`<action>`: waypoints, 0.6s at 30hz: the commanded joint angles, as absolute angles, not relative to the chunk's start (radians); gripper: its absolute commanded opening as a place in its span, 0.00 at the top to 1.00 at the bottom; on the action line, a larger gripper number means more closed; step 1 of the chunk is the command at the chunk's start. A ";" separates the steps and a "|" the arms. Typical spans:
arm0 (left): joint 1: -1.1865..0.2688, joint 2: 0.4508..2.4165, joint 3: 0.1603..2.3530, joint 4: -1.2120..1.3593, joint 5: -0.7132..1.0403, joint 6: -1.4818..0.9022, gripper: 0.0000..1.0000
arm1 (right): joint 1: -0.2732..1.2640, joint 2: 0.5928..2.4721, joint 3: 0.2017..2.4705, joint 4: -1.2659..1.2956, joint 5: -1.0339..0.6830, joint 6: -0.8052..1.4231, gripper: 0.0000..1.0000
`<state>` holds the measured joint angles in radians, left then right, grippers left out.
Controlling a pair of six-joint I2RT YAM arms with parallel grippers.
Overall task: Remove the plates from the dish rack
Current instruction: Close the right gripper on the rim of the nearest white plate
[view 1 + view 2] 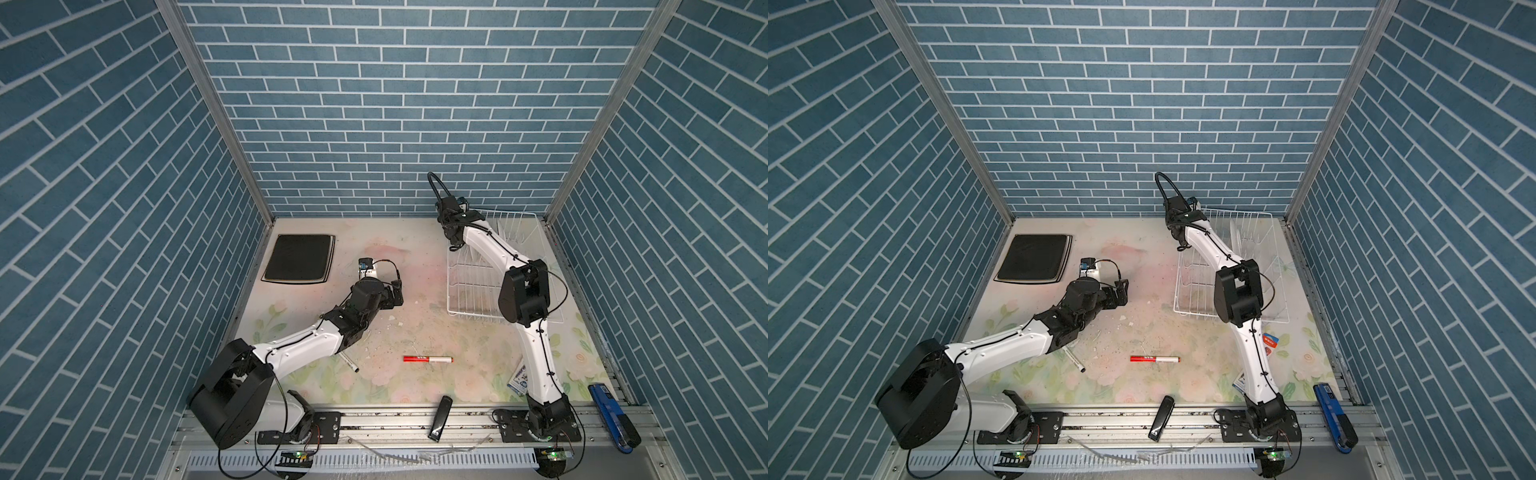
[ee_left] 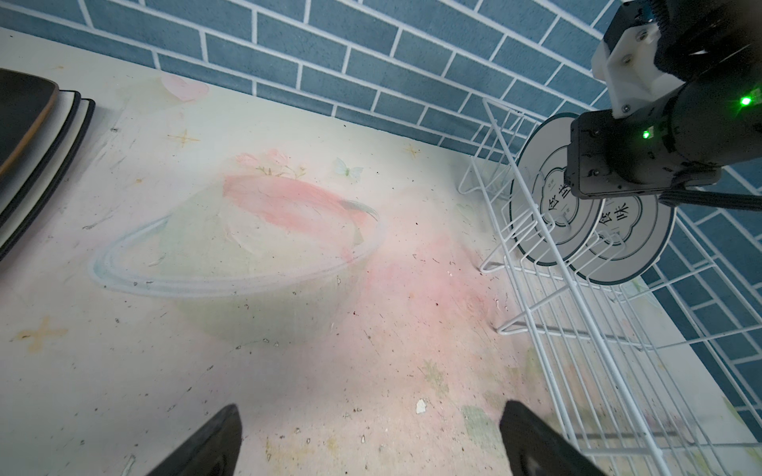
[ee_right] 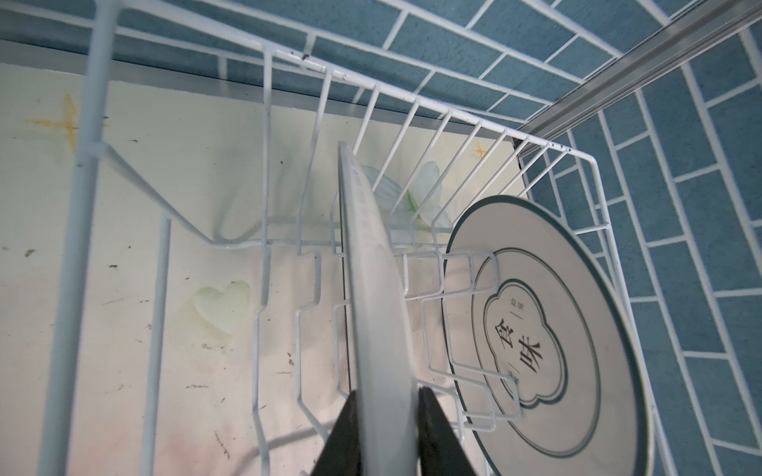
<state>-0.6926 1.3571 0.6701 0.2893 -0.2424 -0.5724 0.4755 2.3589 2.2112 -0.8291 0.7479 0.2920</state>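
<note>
The white wire dish rack [image 1: 473, 286] [image 1: 1196, 286] stands at the back right. Two round white plates with dark rims stand upright between its prongs [image 2: 548, 243]. My right gripper [image 3: 385, 397] reaches down into the rack, its two fingers pressed on either face of the nearer round plate [image 3: 371, 288], seen edge-on. The second round plate [image 3: 556, 350] leans behind it, showing a clover motif. A stack of square plates, black one on top [image 1: 299, 257] [image 1: 1034, 257], lies flat at the back left. My left gripper [image 2: 373, 445] hangs open over the bare mat mid-table.
A red marker [image 1: 428, 359] lies mid-front, and a pen [image 1: 351, 366] pokes out beneath the left arm. A black bar-shaped device [image 1: 440, 417] and a blue tool [image 1: 613, 415] sit on the front rail. Small packets [image 1: 519, 380] lie by the right arm's base. Brick-patterned walls enclose three sides.
</note>
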 commanded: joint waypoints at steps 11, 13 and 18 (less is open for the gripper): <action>-0.698 1.331 0.661 0.284 -0.261 -0.577 0.00 | 0.470 2.392 2.187 -0.829 0.771 0.328 0.82; -0.698 1.330 0.661 0.284 -0.263 -0.577 0.00 | 0.471 2.390 2.187 -0.829 0.773 0.325 0.83; -0.698 1.329 0.660 0.283 -0.262 -0.578 0.00 | 0.471 2.390 2.187 -0.827 0.783 0.316 0.85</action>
